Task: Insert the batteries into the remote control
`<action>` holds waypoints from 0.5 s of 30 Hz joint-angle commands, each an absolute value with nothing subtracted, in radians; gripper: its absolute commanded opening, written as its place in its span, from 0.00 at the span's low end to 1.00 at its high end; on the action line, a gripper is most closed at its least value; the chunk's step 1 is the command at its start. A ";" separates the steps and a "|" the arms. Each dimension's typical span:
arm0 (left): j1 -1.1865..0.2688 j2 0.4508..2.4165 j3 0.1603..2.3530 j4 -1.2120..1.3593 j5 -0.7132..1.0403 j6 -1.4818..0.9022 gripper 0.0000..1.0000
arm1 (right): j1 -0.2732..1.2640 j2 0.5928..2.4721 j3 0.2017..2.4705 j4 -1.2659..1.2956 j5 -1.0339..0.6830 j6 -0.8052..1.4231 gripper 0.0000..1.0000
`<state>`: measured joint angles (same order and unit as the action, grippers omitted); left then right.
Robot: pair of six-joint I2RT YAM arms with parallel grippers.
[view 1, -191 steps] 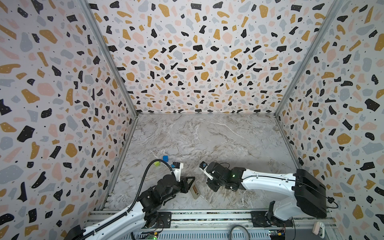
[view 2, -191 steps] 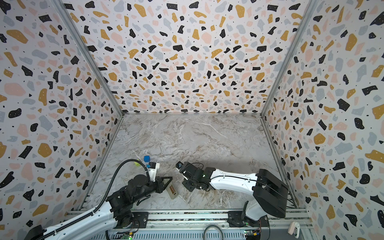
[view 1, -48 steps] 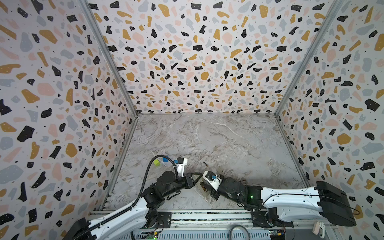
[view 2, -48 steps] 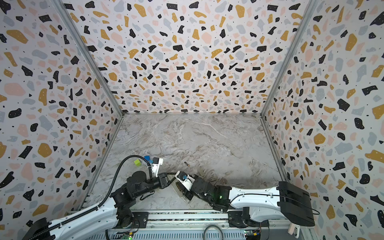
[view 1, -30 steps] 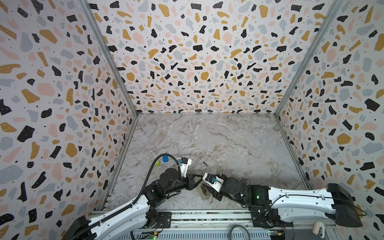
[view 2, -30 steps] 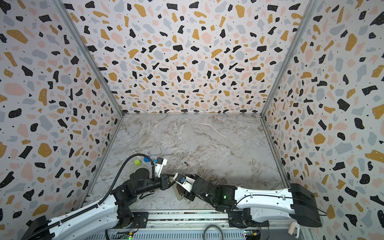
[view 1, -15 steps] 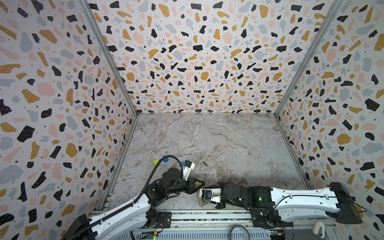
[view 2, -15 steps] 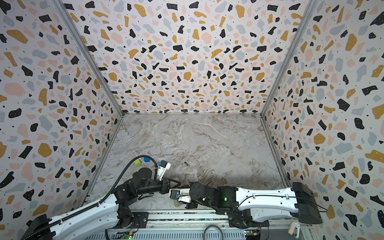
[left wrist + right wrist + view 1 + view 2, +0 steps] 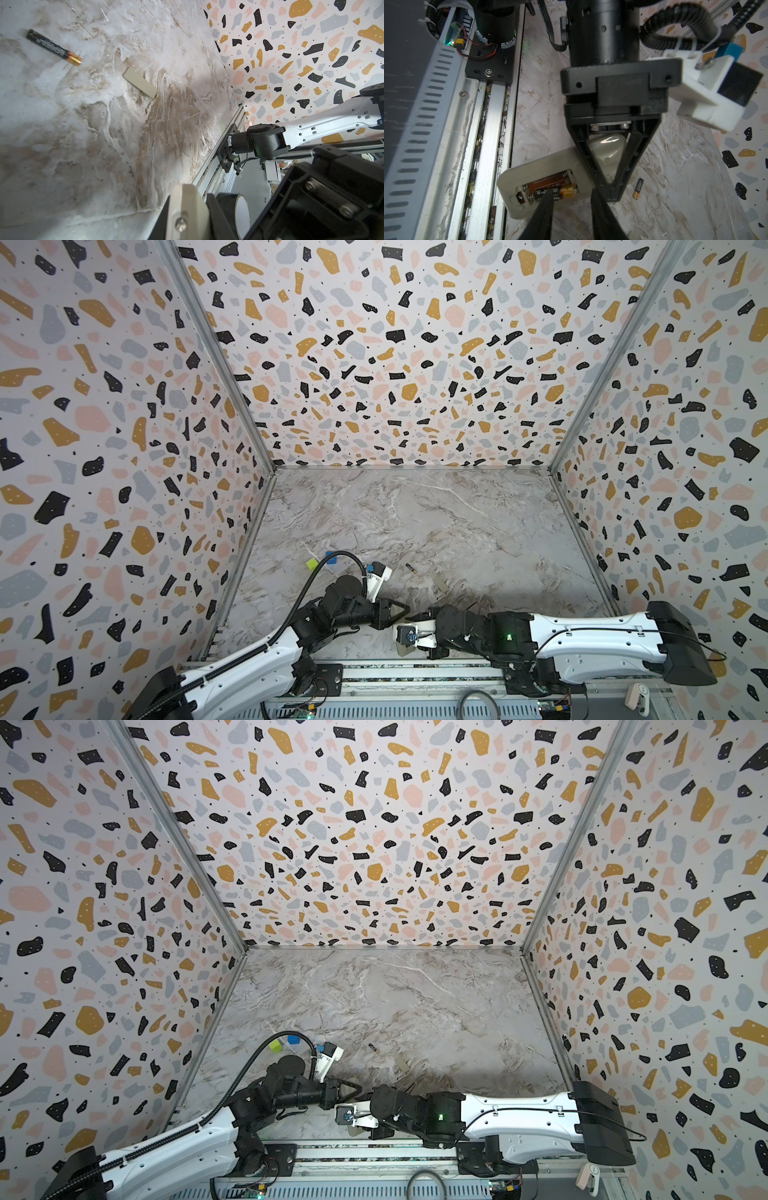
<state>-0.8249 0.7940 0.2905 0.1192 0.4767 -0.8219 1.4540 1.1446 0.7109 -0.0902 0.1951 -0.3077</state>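
Our left end effector [image 9: 610, 192] clamps the remote control [image 9: 529, 166], recess up, at the near edge of the bench [image 9: 539, 104]. Our right end effector [image 9: 572, 195] stands parted, one finger touching the seated battery [image 9: 537, 196]; the second battery [image 9: 638, 188] lies loose nearby.

1 battery [image 9: 374, 1048] lies near a small cover [image 9: 402, 1063]

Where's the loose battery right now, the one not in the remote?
In both top views the loose battery lies on the marble table, front centre, just beyond the left gripper, with the beige battery cover to its right, apart.
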 commanded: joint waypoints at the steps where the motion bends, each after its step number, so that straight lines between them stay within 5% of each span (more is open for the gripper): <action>1: -0.825 0.791 0.331 0.129 0.504 -0.803 0.00 | 1.450 1.152 0.709 -0.081 0.204 -0.313 0.32; 15: -0.825 0.789 0.324 0.139 0.506 -0.806 0.00 | 1.445 1.203 0.712 -0.083 0.193 -0.318 0.25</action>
